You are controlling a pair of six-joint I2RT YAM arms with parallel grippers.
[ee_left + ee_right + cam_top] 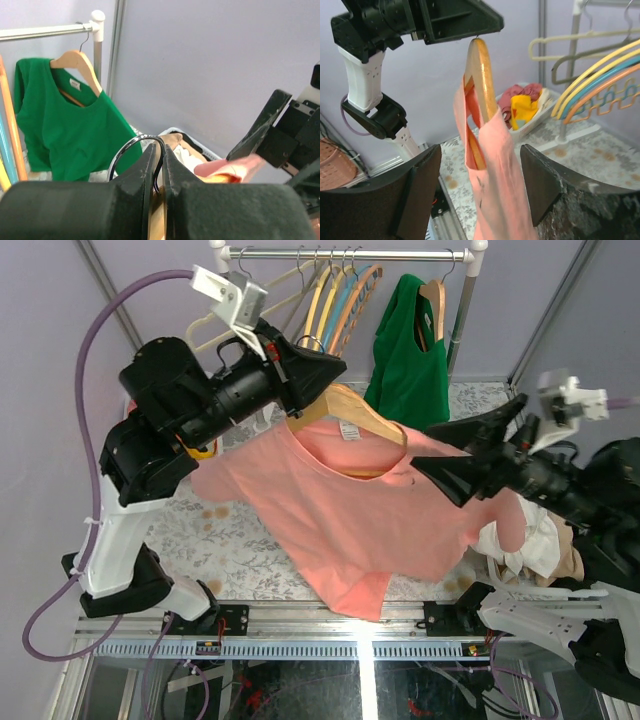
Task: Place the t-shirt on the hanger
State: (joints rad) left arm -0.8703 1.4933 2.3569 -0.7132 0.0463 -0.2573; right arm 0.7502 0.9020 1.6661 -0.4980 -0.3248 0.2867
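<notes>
Pale patterned table spreads under everything. A white rail at its far edge carries thin coloured hangers and a green shirt. Above the table the salmon t-shirt hangs spread out between the two arms, its hem drooping to the near edge. The wooden hanger sits at the shirt's collar. One of its arms runs into the neck opening and under the cloth, while the other sticks out bare toward the right arm. The left gripper holds it from above. In the left wrist view its jaws are clenched on the silver hook, which curls up between the fingers. The right gripper is at the shirt's shoulder, jaws released and spread wide. In the right wrist view the pink cloth and the hanger's end stand in the gap, and I cannot tell whether either finger touches the cloth.
</notes>
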